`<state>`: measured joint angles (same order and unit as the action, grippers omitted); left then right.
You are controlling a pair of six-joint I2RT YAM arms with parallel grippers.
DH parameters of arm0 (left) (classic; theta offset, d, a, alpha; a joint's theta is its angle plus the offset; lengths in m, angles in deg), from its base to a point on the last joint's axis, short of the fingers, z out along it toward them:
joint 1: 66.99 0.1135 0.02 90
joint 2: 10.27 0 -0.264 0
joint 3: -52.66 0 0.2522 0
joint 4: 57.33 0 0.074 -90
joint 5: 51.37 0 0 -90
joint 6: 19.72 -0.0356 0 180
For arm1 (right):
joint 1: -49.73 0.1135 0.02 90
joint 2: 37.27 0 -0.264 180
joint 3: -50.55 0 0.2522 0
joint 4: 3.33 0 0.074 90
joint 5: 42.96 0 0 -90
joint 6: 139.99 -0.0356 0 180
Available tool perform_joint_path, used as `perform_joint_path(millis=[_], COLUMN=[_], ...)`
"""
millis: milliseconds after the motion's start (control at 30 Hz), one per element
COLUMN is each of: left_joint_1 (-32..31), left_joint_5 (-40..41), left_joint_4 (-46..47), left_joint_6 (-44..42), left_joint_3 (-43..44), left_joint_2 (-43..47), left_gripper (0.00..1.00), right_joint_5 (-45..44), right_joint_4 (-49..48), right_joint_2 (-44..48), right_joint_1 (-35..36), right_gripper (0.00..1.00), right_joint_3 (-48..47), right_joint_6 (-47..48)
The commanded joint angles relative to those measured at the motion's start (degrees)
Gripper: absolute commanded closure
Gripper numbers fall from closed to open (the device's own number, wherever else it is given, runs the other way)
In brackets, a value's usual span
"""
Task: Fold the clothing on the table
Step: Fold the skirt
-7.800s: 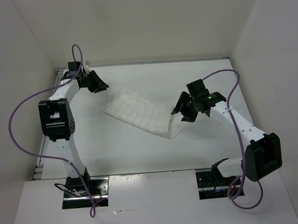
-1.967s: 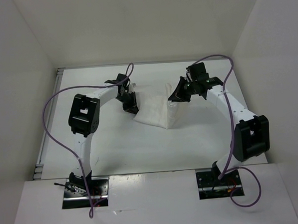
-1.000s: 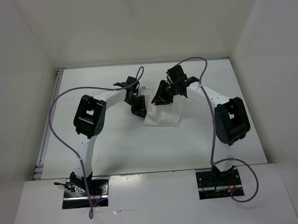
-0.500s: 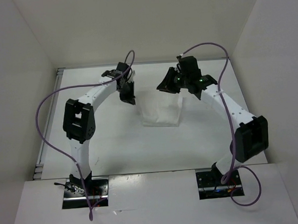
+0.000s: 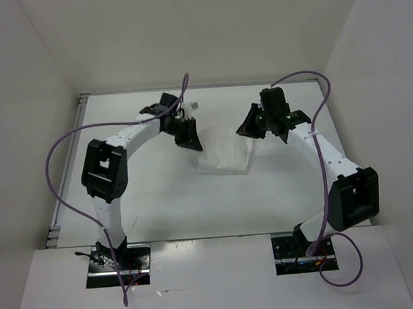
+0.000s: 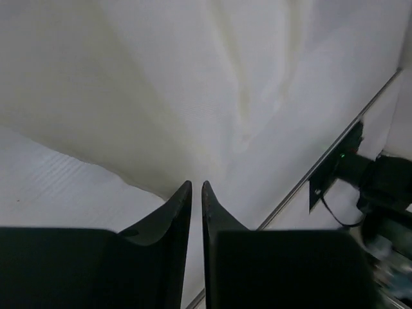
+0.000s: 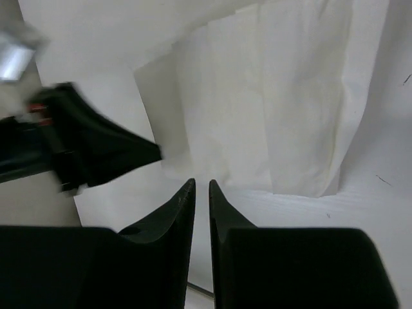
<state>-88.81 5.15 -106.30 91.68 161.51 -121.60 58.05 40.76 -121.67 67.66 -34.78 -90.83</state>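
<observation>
The clothing point(image 5: 224, 155) lies folded into a small white rectangle in the middle of the table point(image 5: 160, 198). My left gripper point(image 5: 189, 137) hovers at its upper left corner, jaws drawn together to a thin slit with nothing between them. In the left wrist view the gripper point(image 6: 196, 185) points over the cream fabric point(image 6: 161, 84). My right gripper point(image 5: 247, 127) hangs by the cloth's upper right corner, also narrowed to a slit and holding nothing. From the right wrist, the gripper point(image 7: 201, 183) faces the layered folds point(image 7: 270, 122), with the left gripper's fingers point(image 7: 96, 154) beyond.
White walls enclose the table on three sides. A thin metal rim point(image 5: 82, 99) runs along the table's far and left edges. Purple cables point(image 5: 62, 176) loop out from both arms. The arm bases point(image 5: 118, 259) sit at the near edge.
One second ago both grippers were down at the cloth. They have since lifted off and drawn apart, leaving the cloth lying folded; the right jaws have narrowed.
</observation>
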Motion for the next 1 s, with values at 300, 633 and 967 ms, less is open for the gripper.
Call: perform_joint_path(millis=[300,633,967], left_joint_1=[1.43,5.73,10.57], left_joint_5=[-7.57,-5.55,1.47], left_joint_4=[6.47,-0.68,16.46], left_joint_6=[4.26,-0.4,8.28], left_joint_3=[-11.77,-5.34,-36.86], left_joint_2=[-14.27,9.35,27.19], left_gripper=[0.83,0.56,0.53], right_joint_5=[-4.85,-10.48,-9.51], right_joint_4=[3.33,3.53,-5.97], right_joint_2=[10.39,23.74,48.06], right_joint_1=[-2.11,-2.64,-3.7], right_gripper=[0.83,0.72,0.0], right_joint_3=[2.22,4.59,21.28], right_joint_6=[-0.12,0.59,5.33])
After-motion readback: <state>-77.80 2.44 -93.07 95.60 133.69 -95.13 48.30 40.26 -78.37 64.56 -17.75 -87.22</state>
